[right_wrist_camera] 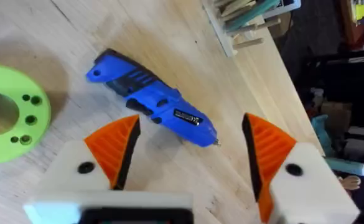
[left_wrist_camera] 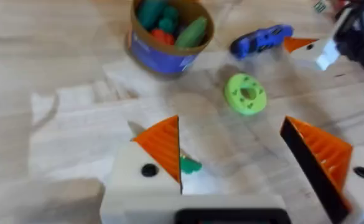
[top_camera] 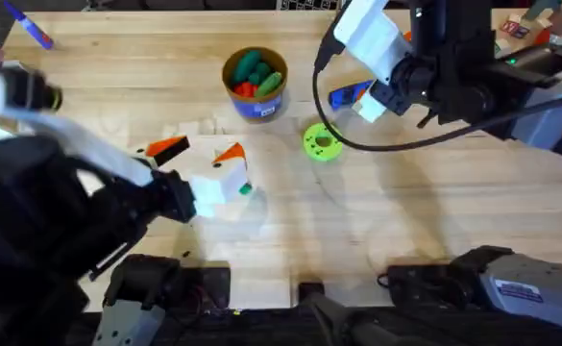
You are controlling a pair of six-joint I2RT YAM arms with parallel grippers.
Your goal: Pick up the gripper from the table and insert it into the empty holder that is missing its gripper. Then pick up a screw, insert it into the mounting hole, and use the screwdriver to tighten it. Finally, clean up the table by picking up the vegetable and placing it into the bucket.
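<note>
The blue pen-shaped electric screwdriver lies flat on the wooden desk, far and right of the flat green plastic disc. Its long axis runs crosswise between the right hand's white fingers with orange ribbed pads. Those are spread wide and hold nothing, hovering directly above the tool, with the thin metal tip nearer the gap than the butt end. The right arm is by far the nearer; the left hand going down to a small green toy vegetable looks like the coming move.

The left hand (also wide open and empty) hangs at the near left over the small green toy vegetable. The blue cup with brown rim stands far of it, already holding toy vegetables.
</note>
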